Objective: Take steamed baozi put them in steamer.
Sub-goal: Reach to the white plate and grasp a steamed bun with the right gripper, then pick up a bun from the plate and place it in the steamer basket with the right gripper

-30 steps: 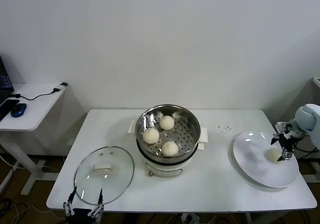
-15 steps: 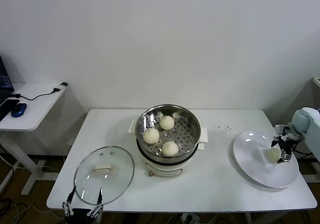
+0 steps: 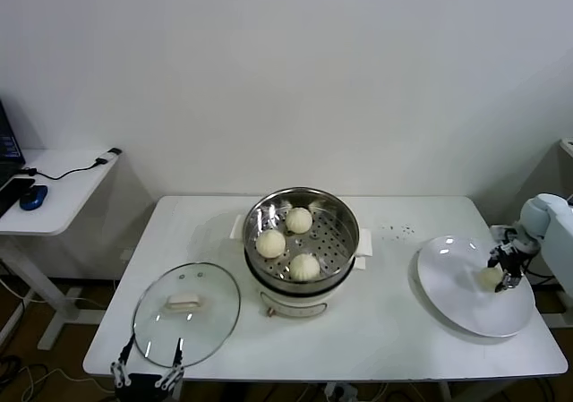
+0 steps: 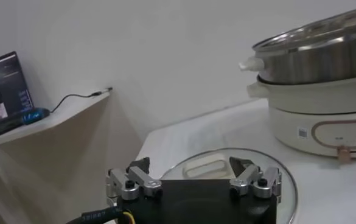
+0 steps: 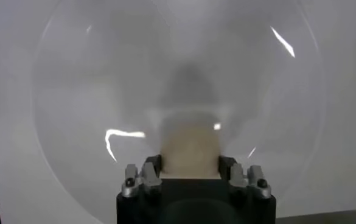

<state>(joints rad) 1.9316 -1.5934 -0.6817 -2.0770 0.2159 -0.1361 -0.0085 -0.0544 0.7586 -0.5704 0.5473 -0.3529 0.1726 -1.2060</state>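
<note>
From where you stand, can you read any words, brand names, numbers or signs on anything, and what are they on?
No text can be read.
Steamer: a small square sticker and a faint mark at the edge of its cream body, both too blurred to read.
Screen on the side desk: pictures or print on it, too small to read.
Baozi, plate, glass lid: no lettering visible.

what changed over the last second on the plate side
The right gripper began closing its jaws around the last baozi, which it straddled open a second ago; the bun sits on the white plate, not lifted. The three buns in the steamer, the glass lid and the open left gripper at the table's near edge stayed put.
</note>
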